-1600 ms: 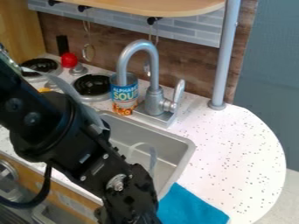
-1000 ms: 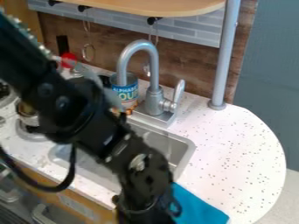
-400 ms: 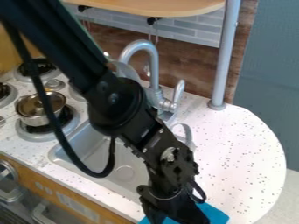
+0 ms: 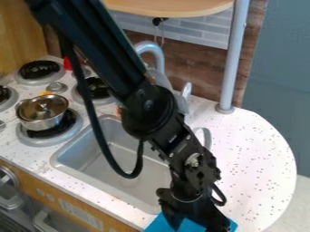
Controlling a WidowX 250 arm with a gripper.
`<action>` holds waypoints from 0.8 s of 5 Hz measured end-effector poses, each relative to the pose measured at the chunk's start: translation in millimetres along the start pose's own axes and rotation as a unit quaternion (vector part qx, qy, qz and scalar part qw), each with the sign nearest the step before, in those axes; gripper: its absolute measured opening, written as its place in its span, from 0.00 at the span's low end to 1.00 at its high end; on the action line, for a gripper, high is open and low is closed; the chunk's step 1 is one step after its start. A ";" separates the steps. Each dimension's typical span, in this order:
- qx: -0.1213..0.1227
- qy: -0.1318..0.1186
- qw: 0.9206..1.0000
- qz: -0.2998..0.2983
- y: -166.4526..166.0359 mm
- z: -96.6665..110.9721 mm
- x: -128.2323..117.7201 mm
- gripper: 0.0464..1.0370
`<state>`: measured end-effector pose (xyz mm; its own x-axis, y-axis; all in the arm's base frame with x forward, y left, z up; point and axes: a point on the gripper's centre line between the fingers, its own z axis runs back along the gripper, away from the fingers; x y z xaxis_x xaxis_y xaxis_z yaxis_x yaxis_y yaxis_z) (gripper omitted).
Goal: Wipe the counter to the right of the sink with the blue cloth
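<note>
The black gripper (image 4: 195, 223) hangs low at the bottom edge, over the blue cloth (image 4: 158, 224) at the counter's front right corner. Its wrist covers the cloth's middle, and blue shows on both sides of it. The fingertips are cut off or hidden, so whether it touches the cloth cannot be told. Just behind the cloth lies the grey sink (image 4: 115, 174).
A lidded metal pot (image 4: 42, 112) stands on a front burner at the left. The faucet (image 4: 151, 49) rises behind the arm, and a grey post (image 4: 233, 59) stands at the counter's back. A wooden shelf (image 4: 172, 6) juts overhead.
The arm has swung rightward across the sink, bringing the gripper over the blue cloth. The pot and burners at the left have come out from behind the arm.
</note>
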<state>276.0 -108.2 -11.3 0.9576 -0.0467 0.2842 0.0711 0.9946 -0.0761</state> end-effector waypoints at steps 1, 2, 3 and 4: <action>0.003 0.008 1.000 0.000 -0.9 -9.6 5.3 0.97; 0.006 0.016 1.000 0.004 -3.6 -22.0 11.3 0.97; 0.011 0.020 1.000 0.012 -1.8 -29.0 19.4 0.97; 0.012 0.021 1.000 0.018 -0.2 -34.9 30.0 0.97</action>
<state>314.4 -113.1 -36.0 0.9705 -0.0148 0.2405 0.0307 0.9976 -0.0627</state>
